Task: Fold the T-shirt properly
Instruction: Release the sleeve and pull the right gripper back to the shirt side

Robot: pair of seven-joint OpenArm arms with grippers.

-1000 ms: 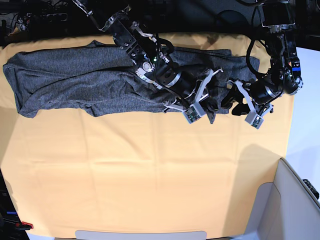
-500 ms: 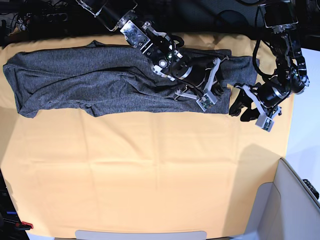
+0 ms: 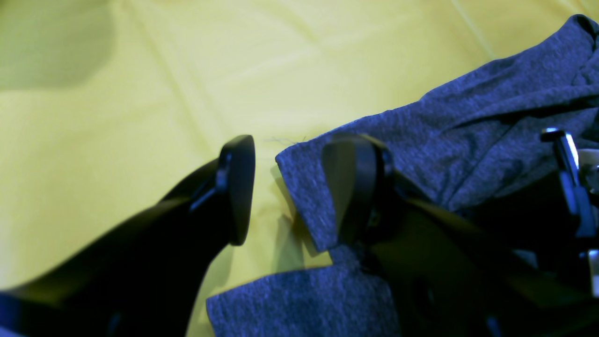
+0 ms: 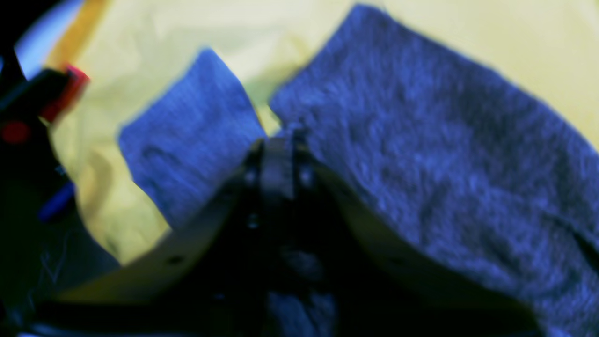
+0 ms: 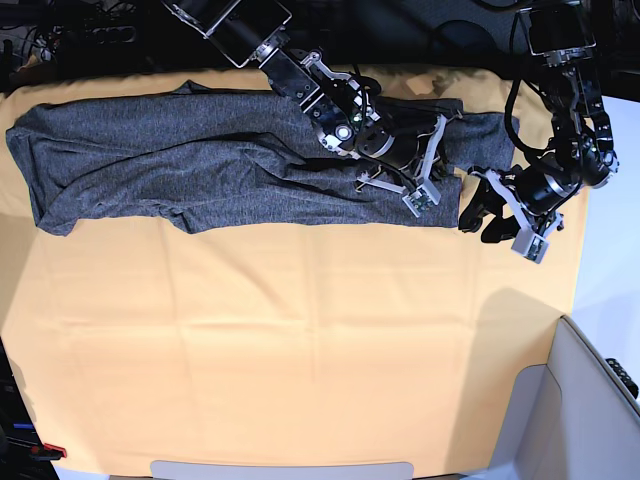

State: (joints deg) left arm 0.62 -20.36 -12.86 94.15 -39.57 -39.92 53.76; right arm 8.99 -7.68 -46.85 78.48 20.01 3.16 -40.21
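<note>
Nearest the base camera we note bare yellow-orange table cloth [image 5: 300,340], with a grey panel [image 5: 560,420] at the right corner. Beyond it the dark grey T-shirt [image 5: 180,165] lies as a long rumpled band across the far part of the cloth, one end near the far left corner. The left gripper [image 3: 290,187] hovers at the shirt's other end – jaws part open, one finger [image 3: 238,187] over bare cloth, the other over a hem corner, gripping nothing. The right gripper [image 4: 277,154] hovers over the shirt just beside it; its wrist view is blurred – tips look pressed together over a fold, but we cannot tell whether they pinch fabric.
</note>
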